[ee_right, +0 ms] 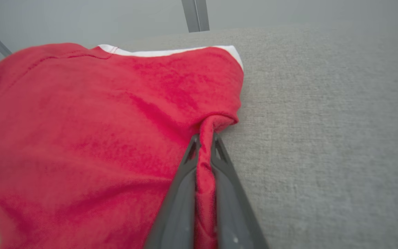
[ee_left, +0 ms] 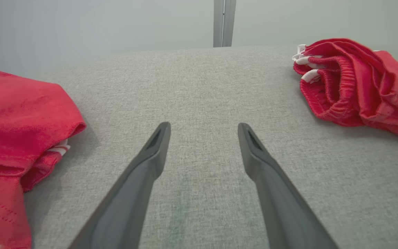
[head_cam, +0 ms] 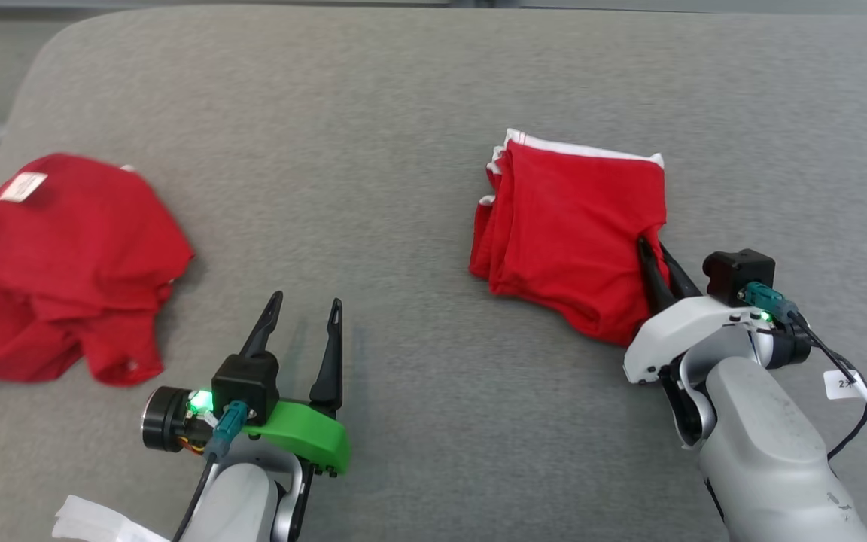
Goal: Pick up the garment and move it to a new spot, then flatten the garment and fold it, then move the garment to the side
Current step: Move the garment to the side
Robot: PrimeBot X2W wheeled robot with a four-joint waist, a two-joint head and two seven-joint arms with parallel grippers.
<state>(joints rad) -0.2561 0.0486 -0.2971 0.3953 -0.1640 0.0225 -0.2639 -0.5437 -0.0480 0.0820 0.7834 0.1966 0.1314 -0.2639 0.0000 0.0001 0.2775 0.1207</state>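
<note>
A folded red garment (head_cam: 565, 226) with white trim lies on the grey surface at centre right; the left wrist view shows it as a bundle (ee_left: 354, 83) at the upper right. My right gripper (head_cam: 652, 252) is shut on a pinched ridge of the garment's right edge; in the right wrist view that ridge (ee_right: 204, 166) sits squeezed between the two fingers (ee_right: 181, 180). My left gripper (head_cam: 305, 312) stands open over bare cloth at lower centre, nothing between its fingers (ee_left: 150, 155).
A second red garment (head_cam: 57, 263), crumpled and with a white label, lies at the left edge of the grey padded surface (head_cam: 403, 150); it also fills the left side of the left wrist view (ee_left: 16, 138). A pale wall rises behind the surface.
</note>
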